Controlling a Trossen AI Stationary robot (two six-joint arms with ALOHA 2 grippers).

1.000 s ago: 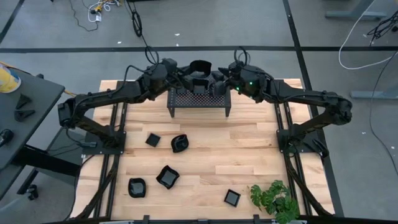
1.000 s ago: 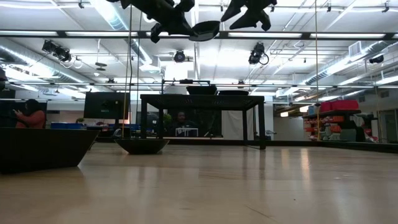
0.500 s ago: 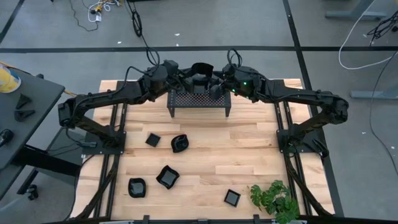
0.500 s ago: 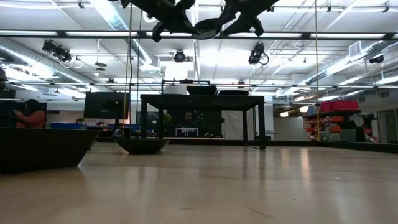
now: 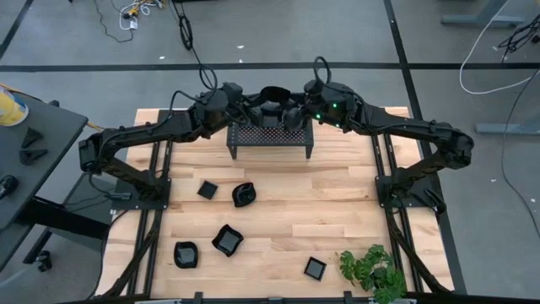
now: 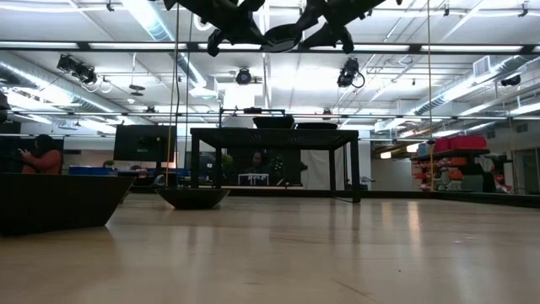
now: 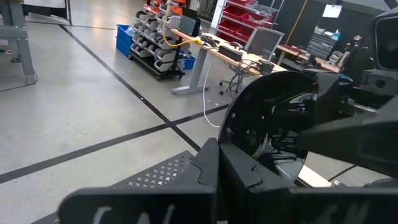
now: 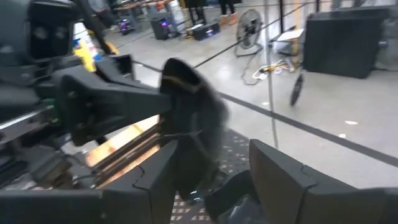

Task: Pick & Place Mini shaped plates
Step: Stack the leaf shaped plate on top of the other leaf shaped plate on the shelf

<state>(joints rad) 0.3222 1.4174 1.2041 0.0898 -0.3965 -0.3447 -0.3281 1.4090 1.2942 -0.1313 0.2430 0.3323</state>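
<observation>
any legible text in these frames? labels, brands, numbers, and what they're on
None readable in any view.
Monitor in the room behind the table: screen dark, no text.
Red shelving and blue bins: any labels too small to read.
Plate above the perforated stand: no markings visible.

Grey concrete floor with dark lines, red shelving beyond.
</observation>
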